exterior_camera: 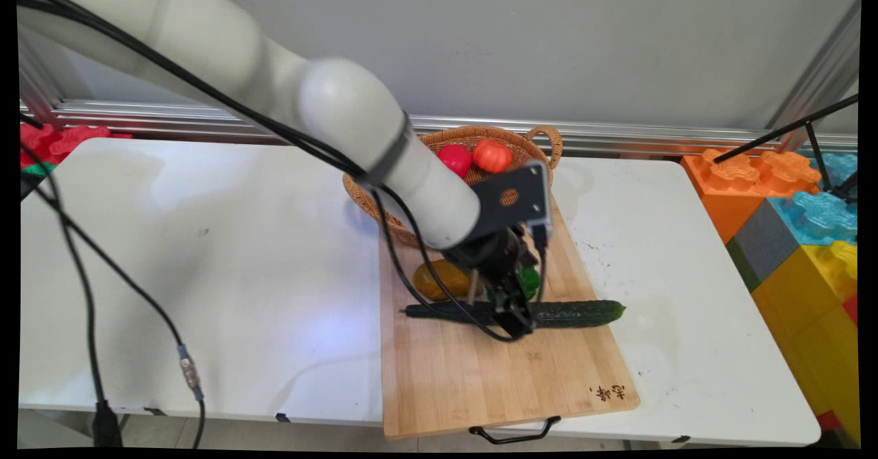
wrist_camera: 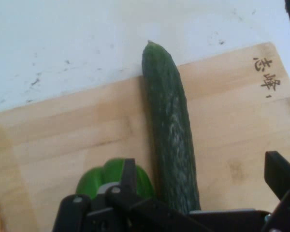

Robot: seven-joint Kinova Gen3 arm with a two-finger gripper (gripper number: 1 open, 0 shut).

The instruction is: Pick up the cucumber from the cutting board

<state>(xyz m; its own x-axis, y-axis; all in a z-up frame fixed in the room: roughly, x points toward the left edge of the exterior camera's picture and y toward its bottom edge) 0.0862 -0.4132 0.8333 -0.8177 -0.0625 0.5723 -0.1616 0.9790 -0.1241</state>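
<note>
Cutting board (exterior_camera: 480,377) nearest cam – cucumber (exterior_camera: 583,313) across it, gripper (exterior_camera: 513,318) over its middle, fingers apart, straddling. Risk: cucumber rolls into green pepper (wrist_camera: 111,176) just beside.

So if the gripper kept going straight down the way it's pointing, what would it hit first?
Most likely the cucumber on the cutting board: the gripper hangs right over its middle, the green pepper just beside.

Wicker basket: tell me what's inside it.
Inside the wicker basket, two pieces show: a red one and an orange-red tomato-like one. The arm covers the basket's left and near parts, so anything lying there cannot be seen.
</note>
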